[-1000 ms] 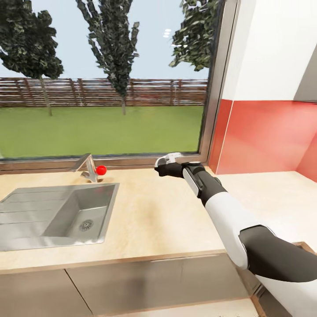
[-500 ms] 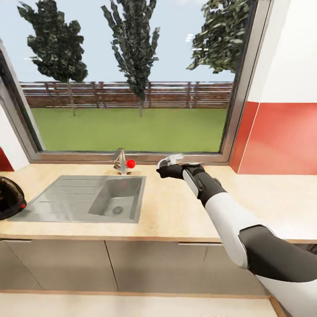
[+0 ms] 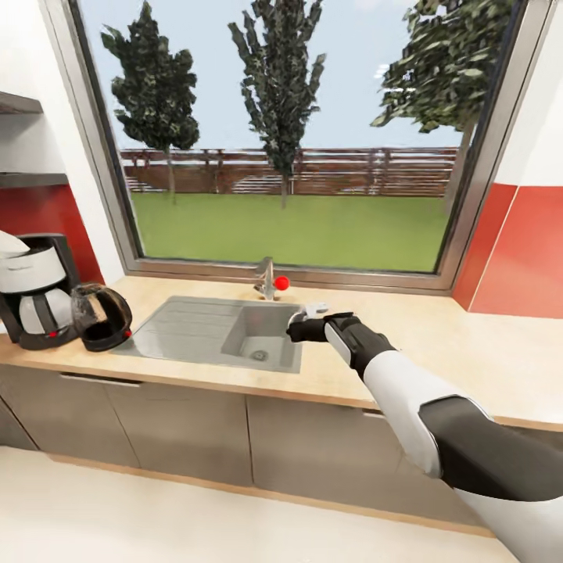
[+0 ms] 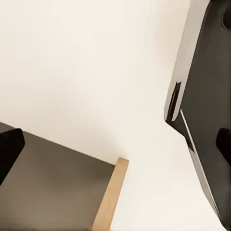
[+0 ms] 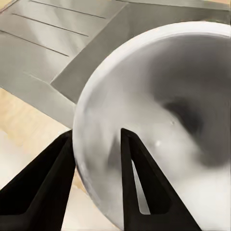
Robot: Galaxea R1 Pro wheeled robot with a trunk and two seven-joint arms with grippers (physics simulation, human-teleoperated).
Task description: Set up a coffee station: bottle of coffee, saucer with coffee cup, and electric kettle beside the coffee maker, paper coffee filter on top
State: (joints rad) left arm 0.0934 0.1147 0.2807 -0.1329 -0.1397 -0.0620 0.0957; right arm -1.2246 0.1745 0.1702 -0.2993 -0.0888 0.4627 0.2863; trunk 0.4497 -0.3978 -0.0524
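Operator: Since one second ago the head camera has pulled back and swung left. What is new in view?

Inspector: At the left end of the worktop [image 3: 469, 352] the coffee maker [image 3: 35, 291] now appears, black with a white band and something white at its top. Touching its right side is the electric kettle [image 3: 102, 315], dark and glossy, near the front edge. The right arm keeps its extended pose across all three head frames.

Operator: State of the right end effector [image 3: 301, 322]?

Inspector: In the right wrist view its two black fingers [image 5: 139, 183] are closed on the rim of the saucer [image 5: 163, 120], one on each face. The saucer is white, round and shallow, with a shaded centre, and it is tilted on edge. In the head view it shows as a small white sliver at the fingertips, held above the right edge of the sink [image 3: 219, 332].

Operator: Anything in the path?

Inspector: The faucet [image 3: 268, 277] with a red knob stands at the sink's rear edge, below the window [image 3: 289, 141]. The sink and drainboard lie between the saucer and the kettle.

Operator: Left end effector?

Inspector: The left wrist view shows pale floor, a cabinet corner [image 4: 108, 197] and a dark panel; whether the fingers are open or closed cannot be told.
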